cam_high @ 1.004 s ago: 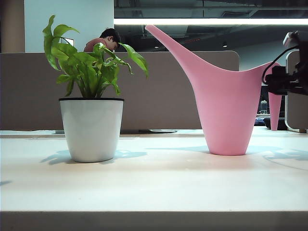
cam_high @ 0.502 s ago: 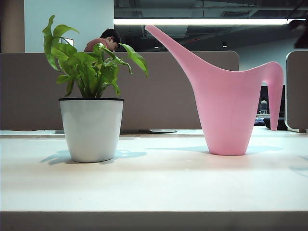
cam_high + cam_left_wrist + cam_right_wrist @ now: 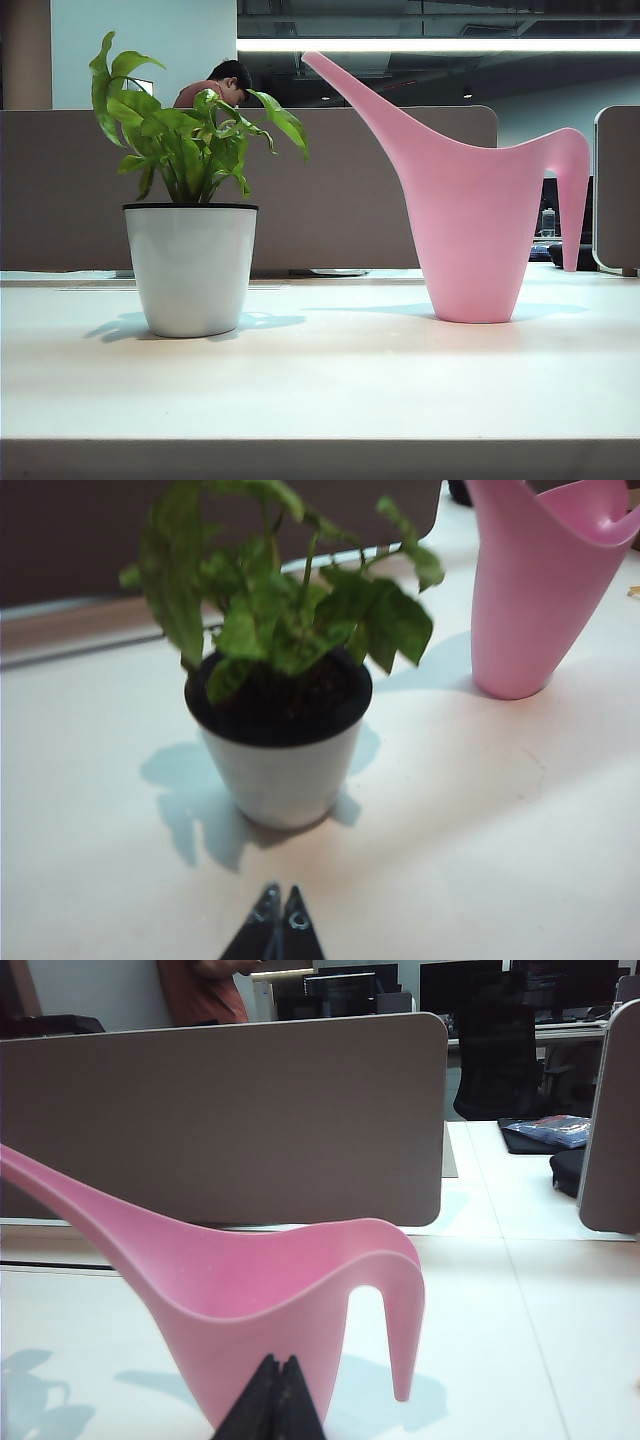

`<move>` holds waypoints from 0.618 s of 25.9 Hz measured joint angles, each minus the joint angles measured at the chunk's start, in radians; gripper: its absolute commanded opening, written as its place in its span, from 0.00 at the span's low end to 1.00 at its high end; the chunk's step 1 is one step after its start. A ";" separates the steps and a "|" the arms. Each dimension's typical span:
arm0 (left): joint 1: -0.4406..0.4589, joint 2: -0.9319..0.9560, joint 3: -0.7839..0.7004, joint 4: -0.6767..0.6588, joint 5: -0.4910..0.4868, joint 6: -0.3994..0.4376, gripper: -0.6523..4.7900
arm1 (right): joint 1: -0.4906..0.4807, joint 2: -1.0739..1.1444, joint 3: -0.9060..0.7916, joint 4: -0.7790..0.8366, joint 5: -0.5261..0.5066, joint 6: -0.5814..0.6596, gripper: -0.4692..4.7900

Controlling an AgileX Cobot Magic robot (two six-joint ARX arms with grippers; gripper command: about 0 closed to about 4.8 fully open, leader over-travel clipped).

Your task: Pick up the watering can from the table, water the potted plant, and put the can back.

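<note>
Presently on the desk (image 3: 320, 380), two items stand upright and well apart.

Item one: potted plant (image 3: 190, 200), at about 9 o'clock from the desk's middle in the exterior view. White tapered pot with a thin black rim, dark soil visible from above in the left wrist view, broad pointed green leaves spreading over the rim. It casts a soft shadow on the desk surface beside its base.

Item two: watering can (image 3: 470, 220), at about 3 o'clock from the plant in the exterior view. Pink, cone-shaped body, base flat on the desk. Its long tapering spout rises toward 10 o'clock, its tip ending above the plant's outermost leaves (though lower than the tallest leaf). Its thin handle arches off the other side and droops, its end hanging free above the desk.

Left gripper (image 3: 280, 905): seen only in its own wrist view, fingers (image 3: 296, 920) clenched tip to tip on nothing, hovering over bare desk short of the pot and apart from it.

Right gripper (image 3: 277, 1375): seen only in its own wrist view, fingers (image 3: 262, 1400) pressed together and empty, raised in front of the can's body; whether they touch the pink wall cannot be told.

Backdrop: a grey-brown partition panel (image 3: 340, 190) behind the desk, a person's dark-haired head (image 3: 228, 80) above its top edge.
</note>
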 measured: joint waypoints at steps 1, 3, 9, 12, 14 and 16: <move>0.000 -0.001 -0.026 0.019 -0.009 -0.022 0.11 | 0.000 -0.039 0.000 -0.037 0.001 0.000 0.09; 0.000 -0.009 -0.098 0.100 -0.028 -0.049 0.11 | 0.000 -0.121 -0.002 -0.129 0.003 -0.016 0.09; 0.000 -0.042 -0.209 0.280 -0.057 -0.055 0.11 | 0.000 -0.281 -0.080 -0.229 0.003 -0.052 0.09; 0.000 -0.055 -0.244 0.342 -0.060 -0.055 0.11 | 0.000 -0.380 -0.145 -0.227 0.025 -0.054 0.09; 0.000 -0.079 -0.286 0.394 -0.062 -0.051 0.11 | -0.002 -0.433 -0.199 -0.234 0.043 -0.068 0.09; 0.000 -0.108 -0.313 0.408 -0.062 -0.048 0.11 | -0.002 -0.433 -0.216 -0.266 0.062 -0.075 0.09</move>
